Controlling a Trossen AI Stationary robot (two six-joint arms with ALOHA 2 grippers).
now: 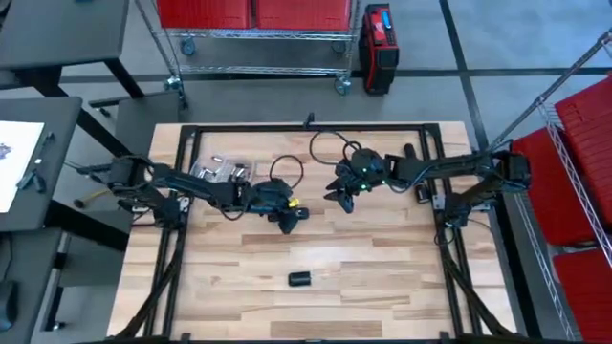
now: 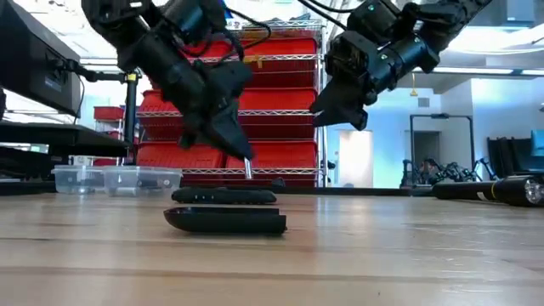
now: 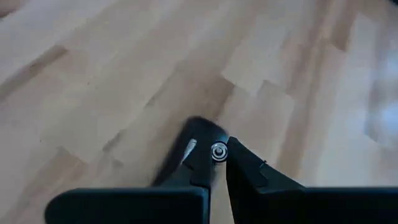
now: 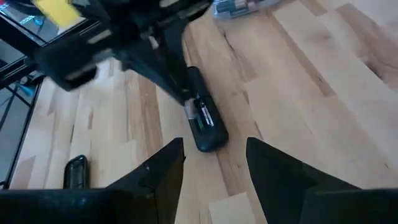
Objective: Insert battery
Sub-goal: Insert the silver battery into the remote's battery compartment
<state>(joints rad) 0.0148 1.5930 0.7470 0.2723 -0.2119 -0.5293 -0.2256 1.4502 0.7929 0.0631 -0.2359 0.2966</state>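
A black remote (image 4: 204,124) lies on the wooden table with its battery bay open upward; a green-marked cell sits in it. In the low view the remote (image 2: 225,195) lies behind its loose black cover (image 2: 225,222), which rests flat nearer the table's front edge (image 1: 301,279). My left gripper (image 2: 242,149) is over the remote, shut on a silver battery (image 2: 247,167). My right gripper (image 4: 214,168) hangs open above the table just right of the remote (image 1: 342,199), with nothing between its fingers. My left gripper pinches the battery between its two fingertips, and the battery's round end (image 3: 218,151) shows between them. The fingers slant down from the table's left. The battery stands nearly upright below them, its lower end (image 4: 189,112) at the open bay; whether it touches the remote I cannot tell.
Clear plastic boxes (image 1: 220,170) stand at the far left of the table. A dark cylindrical tool (image 2: 497,189) lies at the right. Black cables (image 1: 325,143) loop along the far edge. Bare wood stretches around the cover at the front.
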